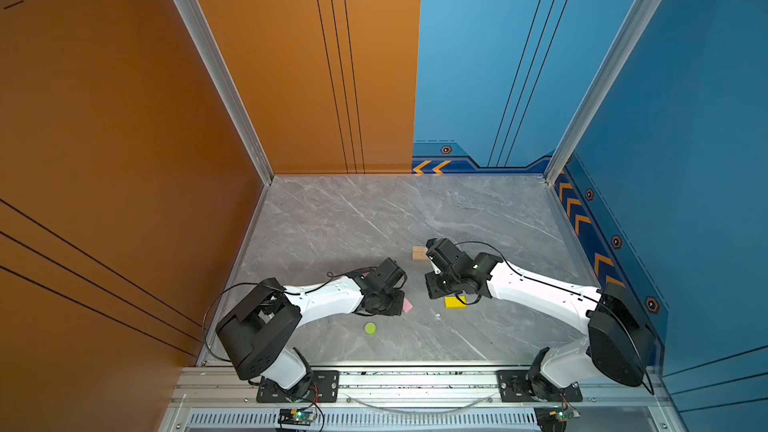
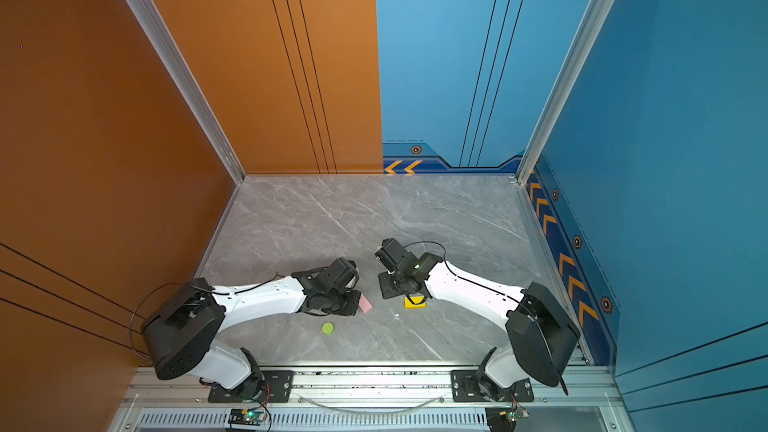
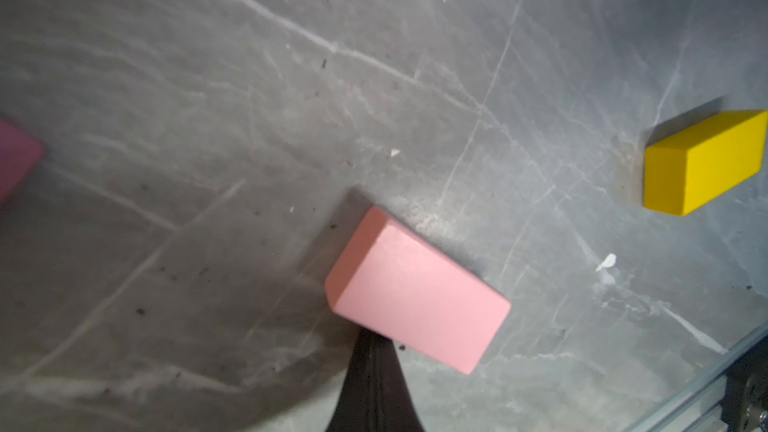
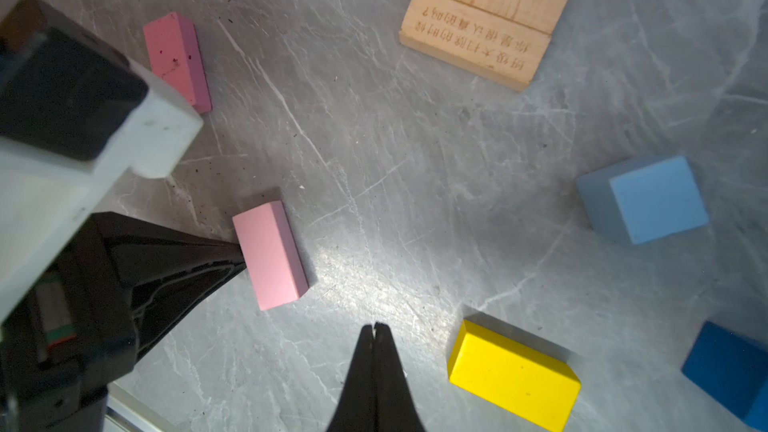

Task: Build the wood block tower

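Take the two flat tan wooden planks (image 4: 486, 18), laid side by side and touching on the grey marbled table (image 4: 415, 184), as the mark for everything else. Nothing set on them yet; judged barely begun.

Toward the robot from the planks and slightly left, find the pale pink wooden bar (image 4: 270, 255), lying flat. Note the left gripper (image 4: 243, 257): clenched, empty, tips seeming to touch the bar's long side about midway. Lies straight ahead of those jaws, then, with the long axis crosswise to their reach.

Compare the right gripper (image 4: 376, 328): also pressed shut, holding nothing and touching nothing, plainly farther from that bar than the left. Probably calls for backing the left jaws off, spreading them, and closing across the bar's narrow width before any carry to the planks.

Elsewhere:
- Left of the planks, well apart: a darker pink bar (image 4: 176, 58).
- Toward the robot and slightly right: a yellow rectangular wooden brick (image 4: 513, 376).
- Apart from the planks, hidden under the right arm in both top views: a light-blue cube (image 4: 648, 199) and a dark-blue cube (image 4: 731, 371).
- Farthest toward the robot: a lime-green cylinder (image 1: 370, 328).

Engraved on one plank: East Asian characters and a question mark, seen inverted, too soft to read. No brand or label anywhere else.
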